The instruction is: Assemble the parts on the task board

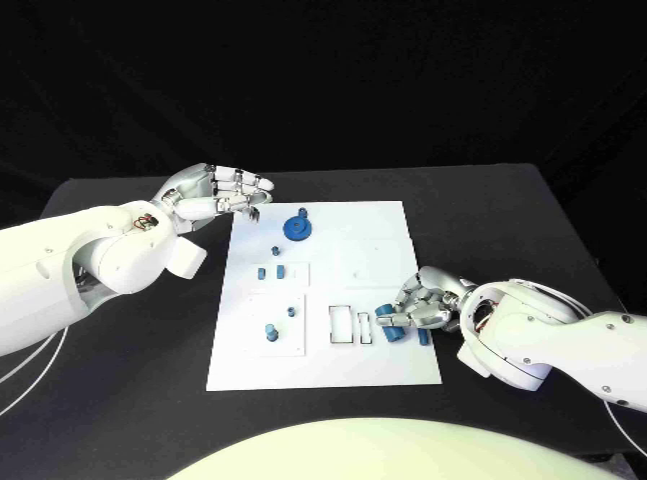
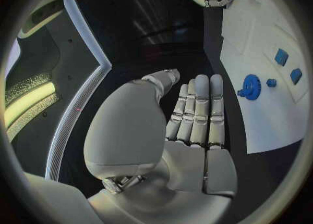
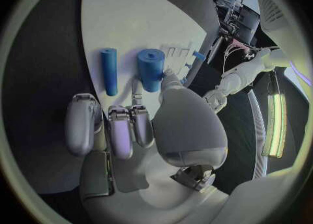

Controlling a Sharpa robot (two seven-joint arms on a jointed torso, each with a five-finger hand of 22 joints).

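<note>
Parts, small and blue, lie scattered on the white task board point(image 1: 381, 230) in the middle of the black table point(image 1: 525, 210). From the head view, a blue gear point(image 1: 299, 229) sits near the board's far end, and smaller pieces lie lower down by the cut-out slots. The left hand point(image 1: 215, 192) hovers off the board's far left corner, fingers loosely apart and holding nothing. The right hand point(image 1: 424, 305) rests at the board's right edge among a few blue pieces; whether it grips one I cannot tell from here.

In the left wrist view, that palm point(image 2: 195, 120) is flat and bare, with the gear point(image 2: 251, 85) just across the board's edge.

The right wrist view shows a thick blue cylinder point(image 3: 151, 67) against the fingertips point(image 3: 138, 104), a thinner blue rod point(image 3: 109, 70) beside it, and the other fingers curled.

These pieces look light, rigid and smooth, likely to roll or slip, so a pinch across the cylinder's sides seems best. Open table lies all around, though the board's edge sits close under the right hand.
</note>
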